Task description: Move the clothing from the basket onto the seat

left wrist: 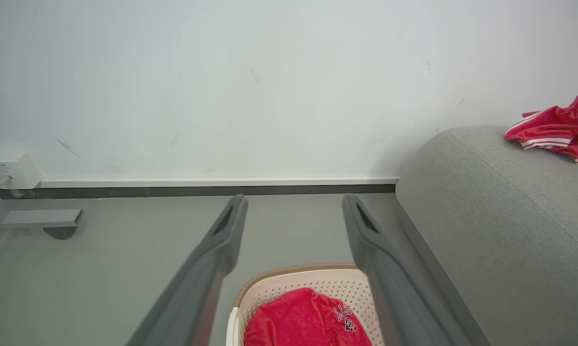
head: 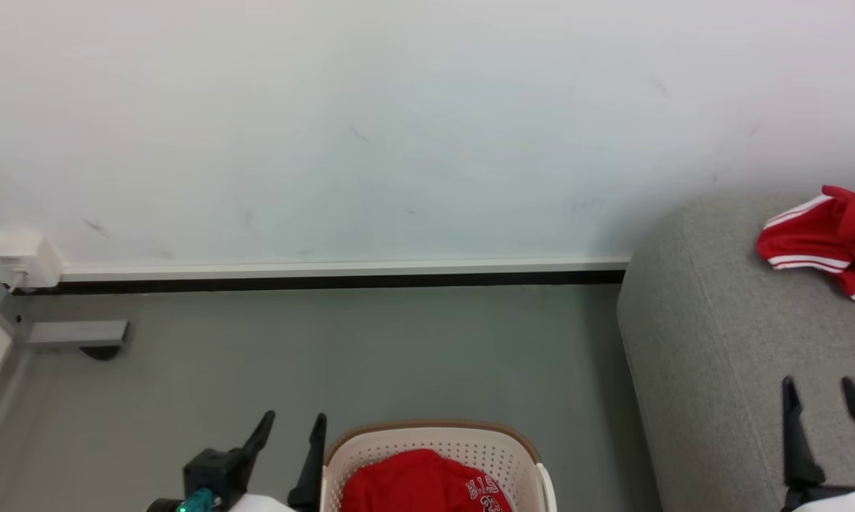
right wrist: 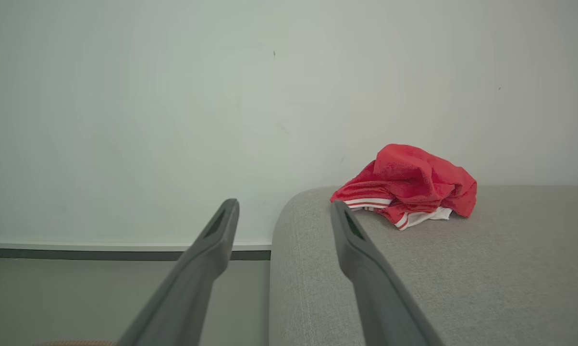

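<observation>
Inside basket (head: 502, 444): red garment (head: 409, 483) (white lettering)

- A plain white wall (head: 399, 128) takes up the upper half of the head view, marked by a few faint dark scuffs.
- A white skirting board (head: 342, 269) runs along its foot, with a dark strip beneath.
- The floor (head: 370, 355) is smooth, matt grey.
- At far left, a small white box (head: 22, 257) with a cable sits at skirting height; just below it is a grey metal bar (head: 79, 332).
- A light grey fabric sofa (head: 711, 341) stands at right, by the wall.
- The light is soft and even.
</observation>
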You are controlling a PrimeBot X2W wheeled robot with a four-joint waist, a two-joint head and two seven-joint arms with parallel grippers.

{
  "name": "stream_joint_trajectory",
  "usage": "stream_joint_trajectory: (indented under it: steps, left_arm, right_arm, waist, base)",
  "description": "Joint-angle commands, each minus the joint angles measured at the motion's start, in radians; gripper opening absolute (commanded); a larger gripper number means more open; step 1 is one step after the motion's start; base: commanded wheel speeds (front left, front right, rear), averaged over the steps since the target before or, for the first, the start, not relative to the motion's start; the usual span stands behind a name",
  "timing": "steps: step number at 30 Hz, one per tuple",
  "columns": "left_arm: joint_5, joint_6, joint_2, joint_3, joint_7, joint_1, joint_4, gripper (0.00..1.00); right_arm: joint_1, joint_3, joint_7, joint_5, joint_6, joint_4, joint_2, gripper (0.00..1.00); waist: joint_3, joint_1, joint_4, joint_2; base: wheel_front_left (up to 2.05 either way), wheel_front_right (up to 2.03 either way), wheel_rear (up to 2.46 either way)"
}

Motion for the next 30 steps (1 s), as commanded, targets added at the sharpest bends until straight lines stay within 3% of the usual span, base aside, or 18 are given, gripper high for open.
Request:
stream_joint_trajectory:
  steps: [1, 11, 30]
  left_arm:
    - [0.022, 0.007, 0.004, 0.019, -0.001, 0.019, -0.014, 1.0]
    - [0.098, -0.021, -0.032, 0.123, -0.001, 0.108, -0.025, 1.0]
    - [0.21, -0.147, -0.131, 0.28, -0.001, 0.168, -0.012, 1.0]
  right_arm:
    - [0.029, -0.007, 0.001, -0.008, -0.002, -0.013, 0.022, 1.0]
    - [0.133, 0.018, 0.001, -0.052, -0.002, -0.032, 0.101, 1.0]
    - [0.142, 0.072, 0.001, -0.018, -0.002, 0.019, 0.108, 1.0]
  waist:
    - [-0.014, 0.0003, 0.015, 0.0]
    - [-0.036, 0.0003, 0.03, 0.0]
    - [-0.055, 0.0003, 0.044, 0.0]
  base:
    - [0.0, 0.0, 0.0]
    - [0.0, 0.0, 0.0]
    - [0.0, 0.0, 0.0]
